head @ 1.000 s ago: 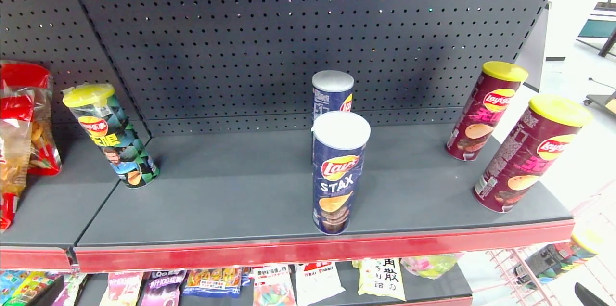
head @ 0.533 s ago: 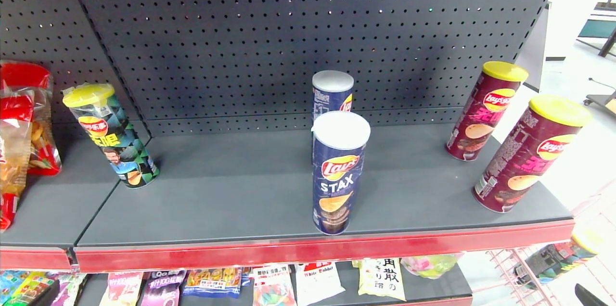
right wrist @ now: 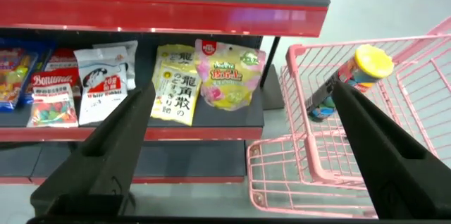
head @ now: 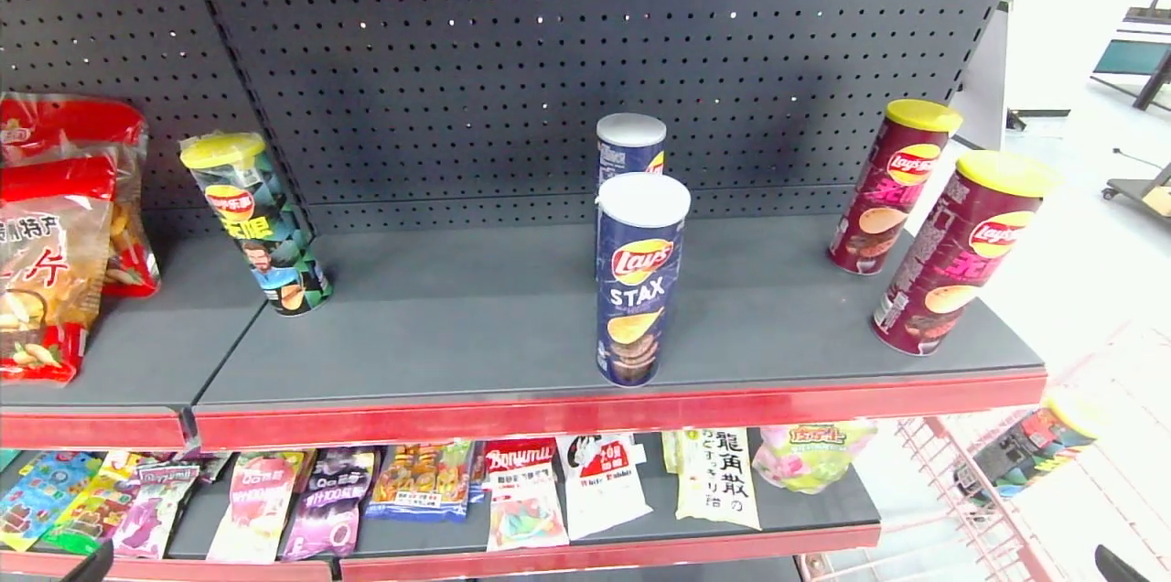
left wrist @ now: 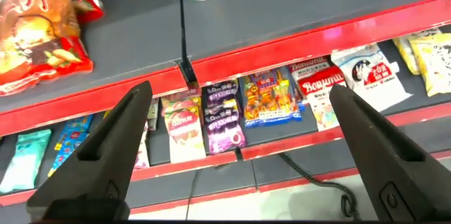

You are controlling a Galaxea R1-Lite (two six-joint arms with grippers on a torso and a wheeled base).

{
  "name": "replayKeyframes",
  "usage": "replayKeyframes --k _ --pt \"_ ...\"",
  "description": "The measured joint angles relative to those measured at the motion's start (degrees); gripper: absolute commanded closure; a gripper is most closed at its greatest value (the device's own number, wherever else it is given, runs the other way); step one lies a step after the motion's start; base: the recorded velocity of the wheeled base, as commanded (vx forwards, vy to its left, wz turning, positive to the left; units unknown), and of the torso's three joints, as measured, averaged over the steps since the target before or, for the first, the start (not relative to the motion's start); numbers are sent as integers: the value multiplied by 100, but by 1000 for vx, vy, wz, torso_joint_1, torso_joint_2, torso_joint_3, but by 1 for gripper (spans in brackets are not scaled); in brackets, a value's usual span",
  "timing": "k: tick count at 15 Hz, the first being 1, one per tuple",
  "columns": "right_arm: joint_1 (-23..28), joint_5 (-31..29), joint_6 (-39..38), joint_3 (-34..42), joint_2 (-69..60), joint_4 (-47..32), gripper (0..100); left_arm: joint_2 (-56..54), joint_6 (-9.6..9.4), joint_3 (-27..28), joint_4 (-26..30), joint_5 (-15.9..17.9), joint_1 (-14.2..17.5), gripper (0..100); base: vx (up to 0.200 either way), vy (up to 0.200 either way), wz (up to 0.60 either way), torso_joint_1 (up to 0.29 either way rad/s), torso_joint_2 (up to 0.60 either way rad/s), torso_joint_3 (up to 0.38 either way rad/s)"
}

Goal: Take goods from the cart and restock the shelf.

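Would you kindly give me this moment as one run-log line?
left hand open, empty | right hand open, empty | yellow-lidded chip can in pink cart | shelf partly stocked

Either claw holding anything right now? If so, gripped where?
Nothing is held. The left claw and the right claw both stand open and empty; the yellow-lidded can sits in the pink cart, untouched.

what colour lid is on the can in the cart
Yellow lid, clearest in the right wrist view.

Bright light; floor (head: 1084,234) glares white, cart (head: 925,458) perhaps washed out.
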State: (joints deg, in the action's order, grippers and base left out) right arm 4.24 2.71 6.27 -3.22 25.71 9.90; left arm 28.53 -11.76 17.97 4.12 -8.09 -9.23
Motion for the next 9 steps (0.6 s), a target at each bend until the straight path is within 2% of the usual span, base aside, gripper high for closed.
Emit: replayKeyframes --k 7,9 --pt "-2 13 101 61 -138 -2 0 -63 -17 -6 1 13 -2 0 0 -200 0 7 5 3" --pt "-2 16 101 83 -149 -5 0 -91 -52 -9 0 13 -6 0 0 0 0 0 0 0"
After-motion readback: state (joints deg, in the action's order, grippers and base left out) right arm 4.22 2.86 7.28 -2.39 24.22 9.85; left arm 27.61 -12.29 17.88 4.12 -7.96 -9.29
